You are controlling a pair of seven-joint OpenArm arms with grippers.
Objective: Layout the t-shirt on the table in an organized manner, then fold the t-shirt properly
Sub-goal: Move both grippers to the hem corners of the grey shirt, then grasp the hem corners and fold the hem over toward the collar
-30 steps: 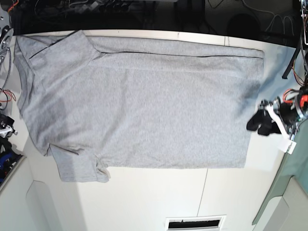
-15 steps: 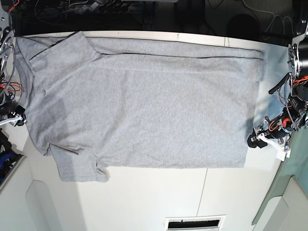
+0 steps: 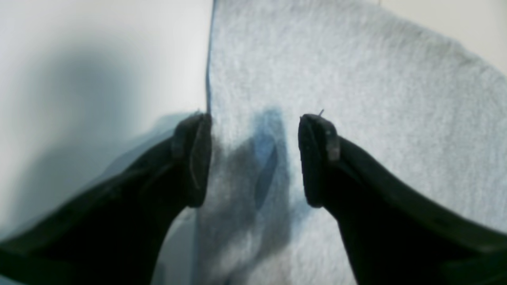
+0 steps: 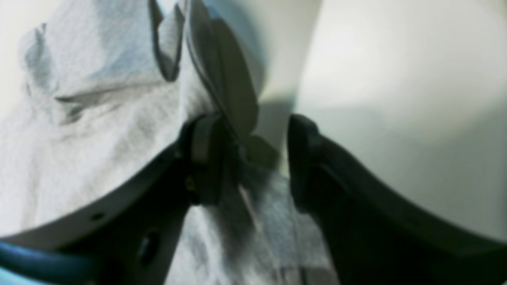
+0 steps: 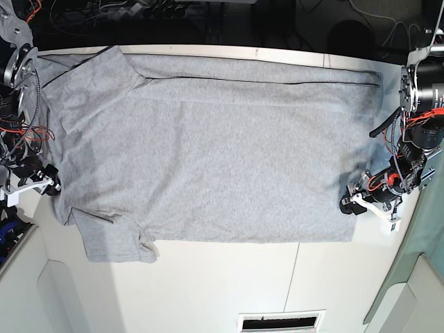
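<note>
The grey t-shirt [image 5: 208, 152] lies spread flat on the white table [image 5: 229, 284], collar end to the left and hem to the right, with no lettering showing. My left gripper [image 5: 349, 203] is down at the hem's near corner. In the left wrist view it [image 3: 253, 158] stands open astride the shirt's edge [image 3: 356, 79], one finger over bare table [image 3: 99, 59]. My right gripper [image 5: 50, 186] is at the shirt's left edge beside the near sleeve. In the right wrist view it [image 4: 261, 158] is open, with a raised fold of shirt [image 4: 99, 118] against one finger.
A dark gap with cables [image 5: 173, 14] runs behind the table's far edge. A slotted vent [image 5: 281, 322] sits at the near edge, with a thin seam line [image 5: 295, 270] above it. A teal panel [image 5: 416, 263] borders the right side.
The left gripper has moved in and down onto the hem's near corner. The right gripper has moved further in and reached the shirt's left edge. The shirt's left side has shifted slightly.
</note>
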